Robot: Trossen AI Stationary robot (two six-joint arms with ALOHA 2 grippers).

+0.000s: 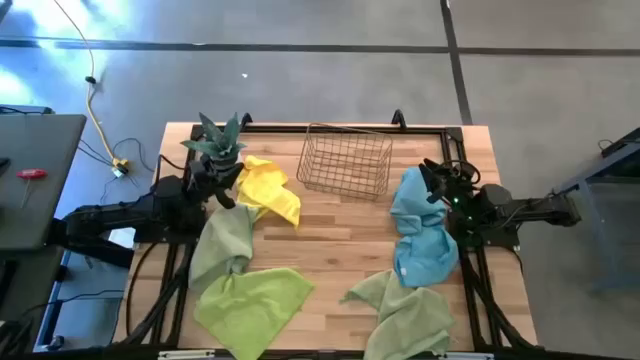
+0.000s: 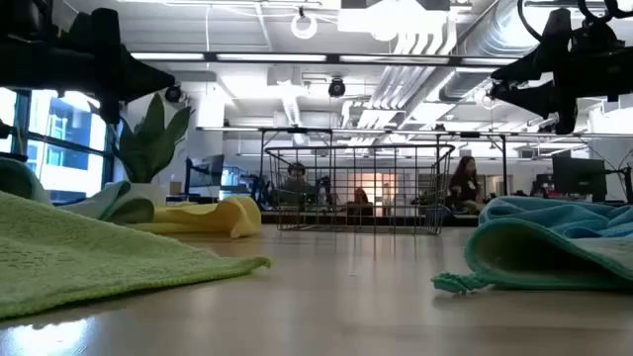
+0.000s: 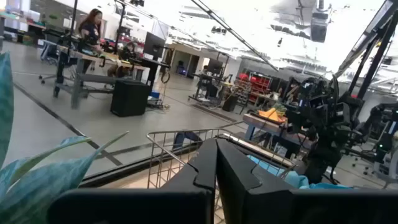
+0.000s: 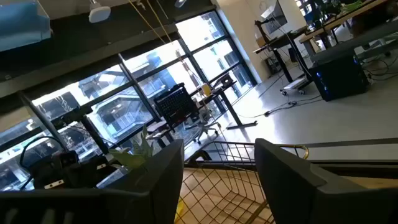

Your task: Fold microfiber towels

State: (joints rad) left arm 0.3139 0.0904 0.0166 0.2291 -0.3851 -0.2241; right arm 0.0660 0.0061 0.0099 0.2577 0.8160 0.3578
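Several microfiber towels lie loose and crumpled on the wooden table. A yellow one sits at the far left, a sage green one just nearer, and a lime green one at the near left. A light blue one lies at the right, with a pale green one in front of it. My left gripper hangs shut above the table by the yellow towel, touching nothing; its fingers are together. My right gripper hovers open and empty over the blue towel's far end, with a gap between its fingers.
A wire basket stands at the far middle of the table. A spiky potted plant stands at the far left, next to my left gripper. Bare wood lies between the towels in the middle. People sit at desks in the room beyond.
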